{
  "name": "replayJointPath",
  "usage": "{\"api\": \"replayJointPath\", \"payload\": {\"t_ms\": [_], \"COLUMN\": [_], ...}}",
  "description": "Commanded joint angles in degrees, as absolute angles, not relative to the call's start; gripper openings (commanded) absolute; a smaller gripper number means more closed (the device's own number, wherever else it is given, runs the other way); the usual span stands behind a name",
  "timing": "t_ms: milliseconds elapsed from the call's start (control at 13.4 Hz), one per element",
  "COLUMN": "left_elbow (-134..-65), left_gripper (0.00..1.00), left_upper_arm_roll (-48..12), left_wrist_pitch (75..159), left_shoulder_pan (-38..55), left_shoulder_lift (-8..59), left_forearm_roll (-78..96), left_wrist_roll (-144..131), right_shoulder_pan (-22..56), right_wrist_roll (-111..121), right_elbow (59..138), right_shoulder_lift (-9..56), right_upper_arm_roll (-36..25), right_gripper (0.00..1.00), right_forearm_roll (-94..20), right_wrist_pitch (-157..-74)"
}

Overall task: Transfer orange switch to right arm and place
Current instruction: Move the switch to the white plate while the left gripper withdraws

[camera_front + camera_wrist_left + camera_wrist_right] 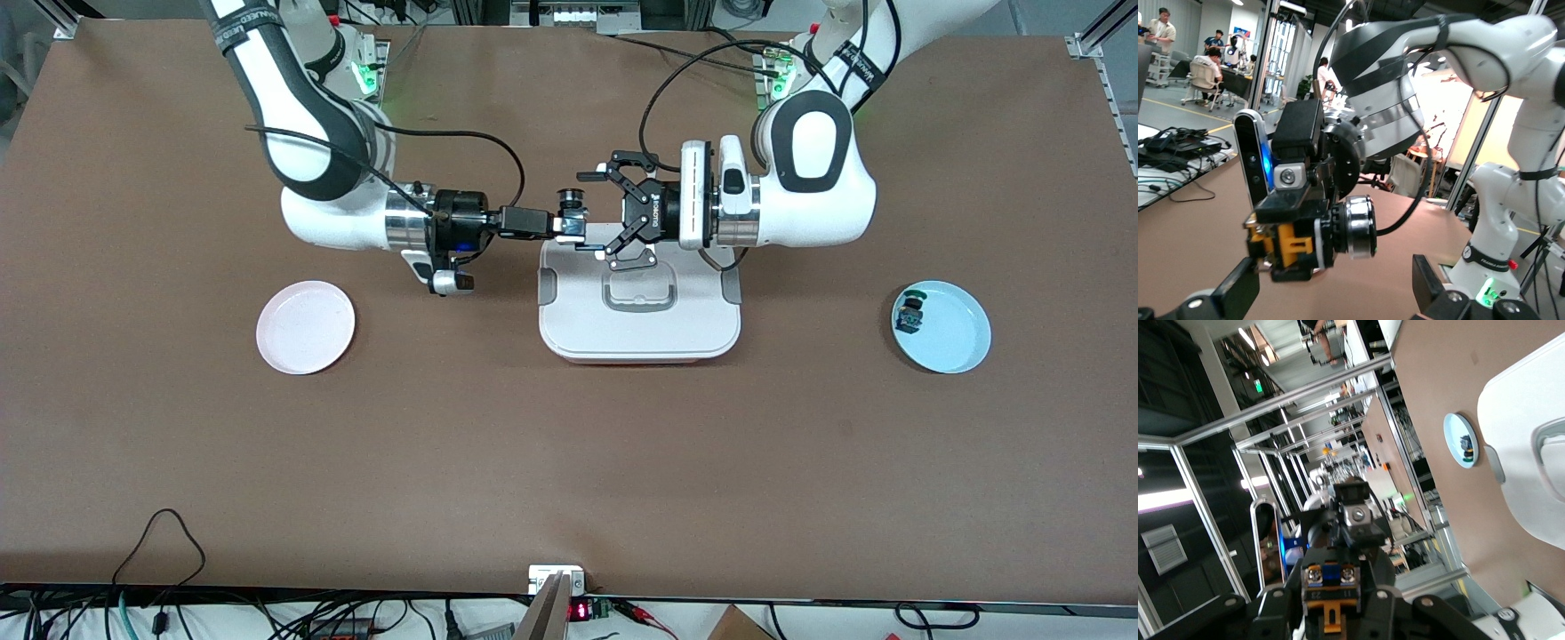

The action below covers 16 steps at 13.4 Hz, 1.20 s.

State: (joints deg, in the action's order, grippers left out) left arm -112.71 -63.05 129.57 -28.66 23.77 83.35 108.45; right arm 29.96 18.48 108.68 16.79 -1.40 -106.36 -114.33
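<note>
Handover step, mid-air over white lidded box (pixel 638 311). Right pincer (pixel 569 227) clenched on orange switch (pixel 572 206); left pincer (pixel 613 213) released, at switch's 3 o'clock. Next: carry to pink plate (pixel 306 326), likely target.

High front camera; two close, perhaps mutually facing wrist cameras.

You see a brown table (pixel 569 462), a pink plate (pixel 305 326), a pale blue plate (pixel 951 333), a white lidded box (pixel 640 324), and the black-and-orange switch (pixel 1295 247).
</note>
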Motion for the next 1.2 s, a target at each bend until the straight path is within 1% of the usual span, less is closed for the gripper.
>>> {"api": "replayJointPath", "payload": {"t_ms": [0, 150, 300, 524, 674, 824, 974, 1123], "left_elbow": [-113.6, -113.0, -110.5, -107.7, -104.3, -101.4, -99.2, -93.3], "left_gripper": [1.0, 1.0, 1.0, 1.0, 1.0, 1.0, 1.0, 1.0], "left_upper_arm_roll": [-64.1, -63.6, -63.5, -63.2, -63.2, -63.2, -63.2, -63.2], "left_wrist_pitch": [122.6, 118.7, 113.5, 103.8, 95.8, 89.9, 84.6, 79.0], "left_shoulder_pan": [-33.6, -35.2, -38.0, -42.2, -45.3, -46.7, -49.1, -50.2], "left_shoulder_lift": [22.0, 22.1, 22.6, 22.7, 22.8, 22.8, 22.7, 22.8], "left_forearm_roll": [84.0, 79.7, 70.4, 59.8, 50.5, 42.7, 36.4, 27.3], "left_wrist_roll": [108.3, 105.5, 100.7, 90.0, 80.5, 73.0, 64.7, 54.7], "right_shoulder_pan": [23.0, 18.0, 13.5, 6.4, 2.5, -0.1, -1.3, -1.0], "right_wrist_roll": [18.2, 18.4, 18.4, 18.5, 18.1, 18.2, 18.2, 18.1], "right_elbow": [108.7, 108.7, 108.7, 108.4, 105.9, 102.9, 97.5, 92.6], "right_shoulder_lift": [16.5, 16.9, 16.9, 16.9, 16.8, 16.1, 15.9, 15.2], "right_upper_arm_roll": [-1.2, -1.2, -1.2, -1.2, -1.2, -1.3, -1.3, -1.3], "right_gripper": [0.0, 0.0, 0.0, 0.0, 0.0, 0.0, 0.0, 0.0], "right_forearm_roll": [-100.1, -95.4, -91.5, -84.3, -77.7, -68.2, -56.6, -40.9], "right_wrist_pitch": [-106.6, -100.2, -94.5, -86.2, -82.0, -81.2, -81.2, -83.1]}}
